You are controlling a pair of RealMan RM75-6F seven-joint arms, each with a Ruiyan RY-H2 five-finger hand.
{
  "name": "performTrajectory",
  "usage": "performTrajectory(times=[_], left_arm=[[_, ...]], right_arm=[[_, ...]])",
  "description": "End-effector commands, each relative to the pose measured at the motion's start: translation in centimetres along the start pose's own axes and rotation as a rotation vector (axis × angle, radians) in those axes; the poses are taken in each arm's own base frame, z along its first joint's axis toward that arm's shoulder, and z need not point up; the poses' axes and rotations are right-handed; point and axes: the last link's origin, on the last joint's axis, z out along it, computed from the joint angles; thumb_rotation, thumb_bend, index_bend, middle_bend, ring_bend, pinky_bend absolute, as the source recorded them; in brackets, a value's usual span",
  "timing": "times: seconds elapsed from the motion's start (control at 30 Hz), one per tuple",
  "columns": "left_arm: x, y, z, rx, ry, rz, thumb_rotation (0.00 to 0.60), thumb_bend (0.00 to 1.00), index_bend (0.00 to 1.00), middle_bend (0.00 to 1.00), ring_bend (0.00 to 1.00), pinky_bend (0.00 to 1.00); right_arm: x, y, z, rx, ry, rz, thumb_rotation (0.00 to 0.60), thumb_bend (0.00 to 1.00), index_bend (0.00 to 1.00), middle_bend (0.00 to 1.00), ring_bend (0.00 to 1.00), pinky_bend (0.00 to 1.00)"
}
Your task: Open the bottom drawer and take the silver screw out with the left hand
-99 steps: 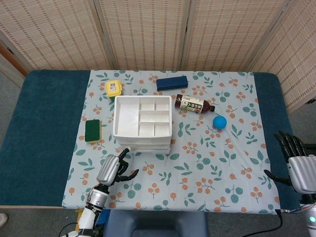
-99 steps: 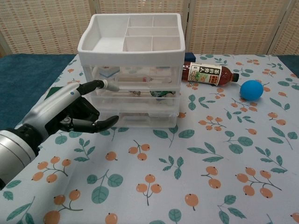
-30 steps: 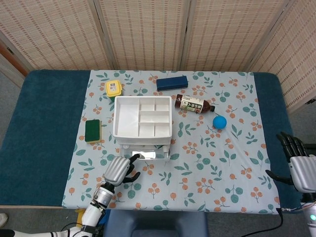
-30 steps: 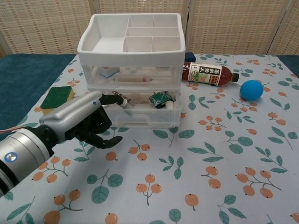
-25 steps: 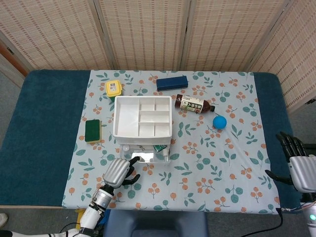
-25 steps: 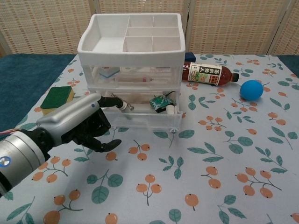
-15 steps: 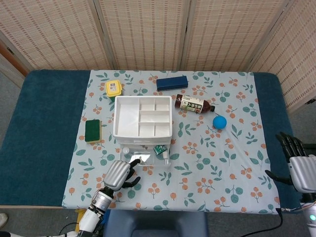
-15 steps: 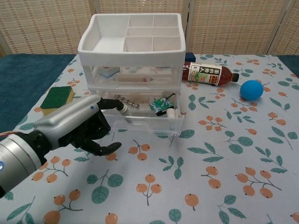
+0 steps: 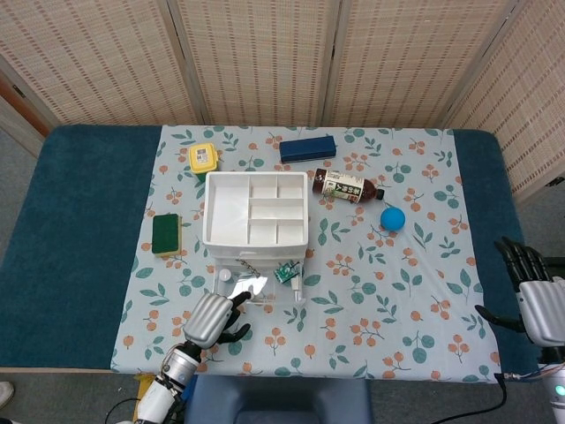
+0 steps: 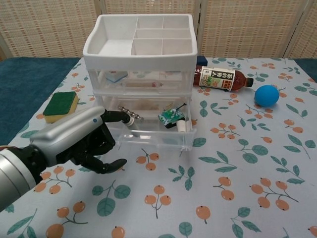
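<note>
While the left hand (image 10: pixel 81 141) is hooking a finger on the open bottom drawer (image 10: pixel 148 130), holding nothing else, the silver screw (image 10: pixel 130 115) is lying inside, likely small, hard and slippery, best pinched mid-shaft.

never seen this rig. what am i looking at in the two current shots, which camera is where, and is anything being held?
A two-armed robot with humanlike hands sits at a table. The head view looks down from above; the chest view looks forward and down over the table. The left hand has one finger hooked over the front of the clear bottom drawer, which is pulled out from the white organizer. Inside lie a silver screw and a small green item. The hand grips nothing else. The right hand hangs open at the table's edge. A green sponge, brown bottle and blue ball lie around.
</note>
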Motion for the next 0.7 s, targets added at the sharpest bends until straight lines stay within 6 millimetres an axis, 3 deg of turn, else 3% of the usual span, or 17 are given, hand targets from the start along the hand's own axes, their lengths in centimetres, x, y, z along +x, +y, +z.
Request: performTrajectory(times=[0.03, 0.7], left_arm=[[-0.01, -0.01, -0.18, 0.0, -0.001, 0.0, 0.599, 0.31, 0.36, 0.95, 0.96, 1.0], [-0.35, 0.1, -1.12, 0.007, -0.024, -0.005, 0.589, 0.31, 0.36, 0.95, 0.96, 1.0]], right_arm=[[0.0, 0.01, -0.02, 0.0, 0.0, 0.0, 0.6, 0.13, 0.0, 0.0, 0.0, 0.0], [-0.03, 0.04, -0.01, 0.0, -0.002, 0.0, 0.6, 0.13, 0.0, 0.0, 0.0, 0.0]])
